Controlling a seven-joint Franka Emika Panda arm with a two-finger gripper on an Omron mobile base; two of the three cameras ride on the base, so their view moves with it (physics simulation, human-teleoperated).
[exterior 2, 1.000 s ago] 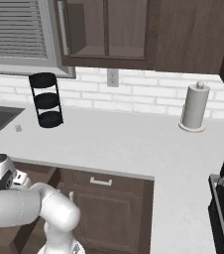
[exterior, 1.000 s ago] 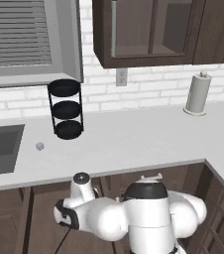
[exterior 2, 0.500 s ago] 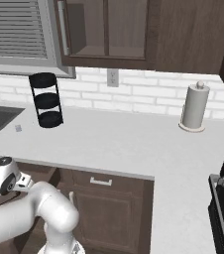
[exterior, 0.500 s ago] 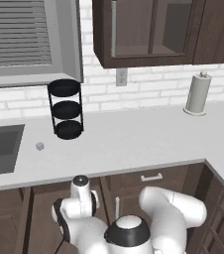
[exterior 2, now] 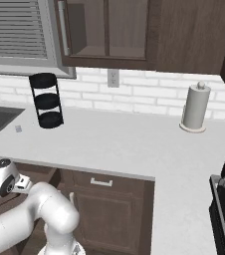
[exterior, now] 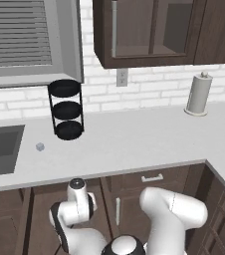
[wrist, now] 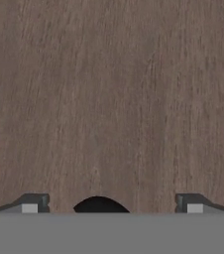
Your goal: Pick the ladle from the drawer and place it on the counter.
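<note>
1. The robot's two-finger gripper hangs below the front edge of the long light grey-white counter, its small dark fingertips spread wide with part of the black ladle showing between them, facing dark-brown wood grain at close range.
2. The counter carries no ladle, so placing is not done.
3. The thin black ladle is only partly in view; by my judgement it is not yet picked, and nearly the whole task remains.

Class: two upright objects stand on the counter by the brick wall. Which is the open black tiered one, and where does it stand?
The black three-tier rack, left of the wall outlet and nearest the sink. The other, the paper towel roll, is solid, pale and stands far right.
</note>
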